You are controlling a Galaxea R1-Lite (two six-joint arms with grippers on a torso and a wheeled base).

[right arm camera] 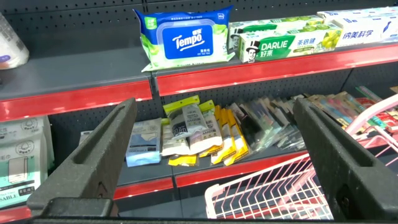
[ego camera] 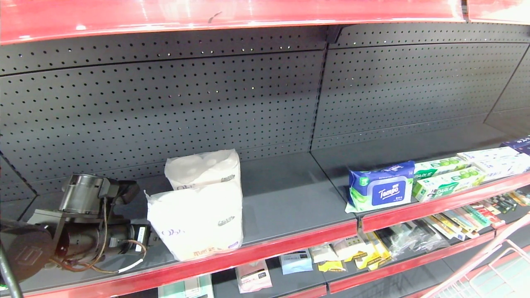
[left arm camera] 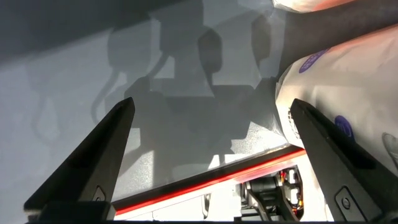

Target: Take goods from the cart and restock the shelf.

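Two white toilet paper packs stand on the grey shelf (ego camera: 290, 198): a front pack (ego camera: 194, 217) at the red edge and a second pack (ego camera: 205, 167) behind it. My left arm (ego camera: 83, 215) lies on the shelf just left of them. My left gripper (left arm camera: 212, 106) is open with nothing between its fingers, and the front pack (left arm camera: 329, 68) sits right beside one finger. My right gripper (right arm camera: 216, 106) is open and empty, held in front of the lower shelves above the cart (right arm camera: 273, 186).
A blue wipes pack (ego camera: 381, 186) and green toothpaste boxes (ego camera: 447, 178) lie on the right half of the shelf. Small packets (right arm camera: 193, 130) lie and lean on the shelf below. The pink wire cart (ego camera: 488, 273) is at the lower right. A red shelf (ego camera: 207, 12) runs overhead.
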